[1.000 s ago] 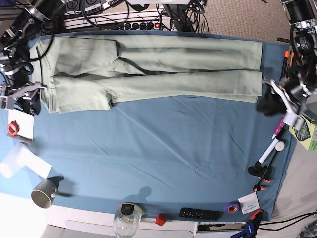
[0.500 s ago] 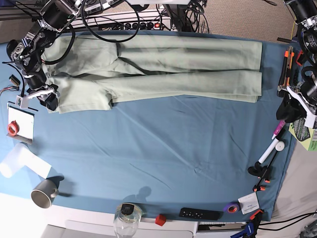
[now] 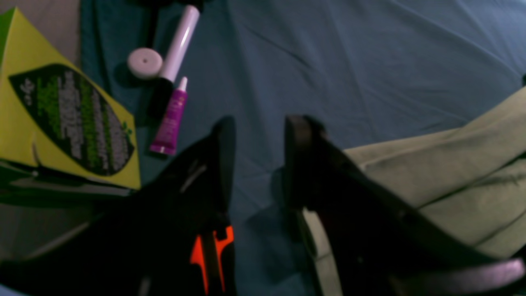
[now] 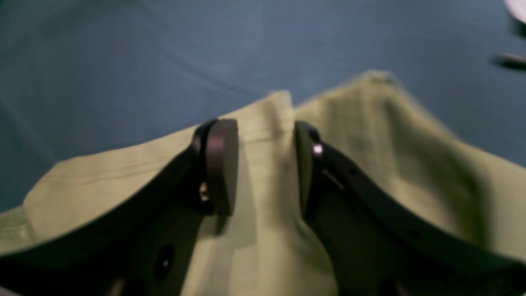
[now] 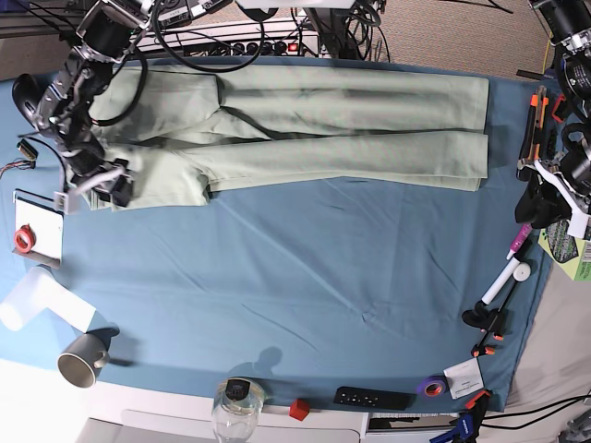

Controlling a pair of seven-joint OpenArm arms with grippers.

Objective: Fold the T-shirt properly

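Note:
The T-shirt (image 5: 323, 129) is a pale sage-green band, folded lengthwise across the far part of the blue table cloth (image 5: 305, 277). In the base view my right gripper (image 5: 100, 189) hovers at the shirt's near left corner. Its wrist view shows the gripper (image 4: 263, 164) open, the two fingers straddling a hemmed edge of the T-shirt (image 4: 267, 119). My left gripper (image 5: 543, 208) sits off the shirt's right end, by the table's right edge. It stands open (image 3: 257, 135) over bare blue cloth, with the T-shirt (image 3: 472, 164) just to its left.
A yellow-green box (image 3: 61, 119), a purple tube (image 3: 169, 119) and a white marker (image 3: 181, 41) lie beside the left gripper. Along the front edge are a grey cup (image 5: 81, 358), a jar (image 5: 238, 406), a black remote (image 5: 372, 398) and purple tape (image 5: 429, 388). Cables and a power strip (image 5: 231, 41) run behind.
My right gripper has come in from the table's left edge onto the shirt's near left corner. My left gripper drew back to the right from the shirt's end and has held still since.

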